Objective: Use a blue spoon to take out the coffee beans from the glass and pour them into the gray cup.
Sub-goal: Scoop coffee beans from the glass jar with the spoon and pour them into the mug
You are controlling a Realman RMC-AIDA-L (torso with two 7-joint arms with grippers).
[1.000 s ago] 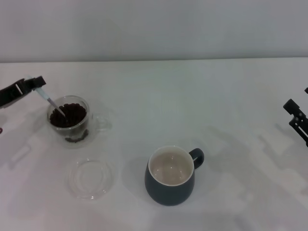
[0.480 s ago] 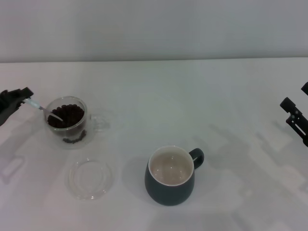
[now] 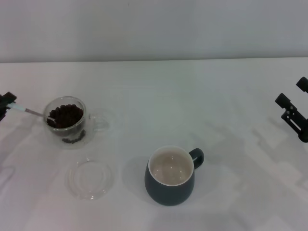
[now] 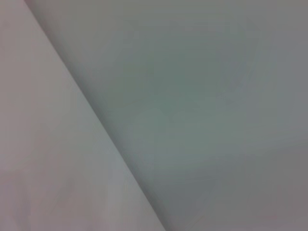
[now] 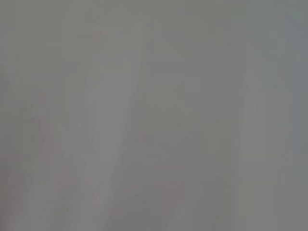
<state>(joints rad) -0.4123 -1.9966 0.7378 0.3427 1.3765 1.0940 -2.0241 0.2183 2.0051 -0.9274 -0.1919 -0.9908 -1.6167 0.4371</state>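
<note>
Open table (image 3: pixel 216 101) lies between the glass (image 3: pixel 67 119) and gray cup (image 3: pixel 169 176); a flat dish (image 3: pixel 90 178) sits near.

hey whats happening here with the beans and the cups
The left gripper, at the table's left edge, holds the blue spoon by its handle, with the bowl end dipped into the glass among the coffee beans. The gray cup stands nearer the front, and no beans show in it. A clear glass dish lies in front of the glass. The right gripper sits idle at the far right.

Clear glass dish (image 3: pixel 91 178) on white table (image 3: pixel 202 101)
</note>
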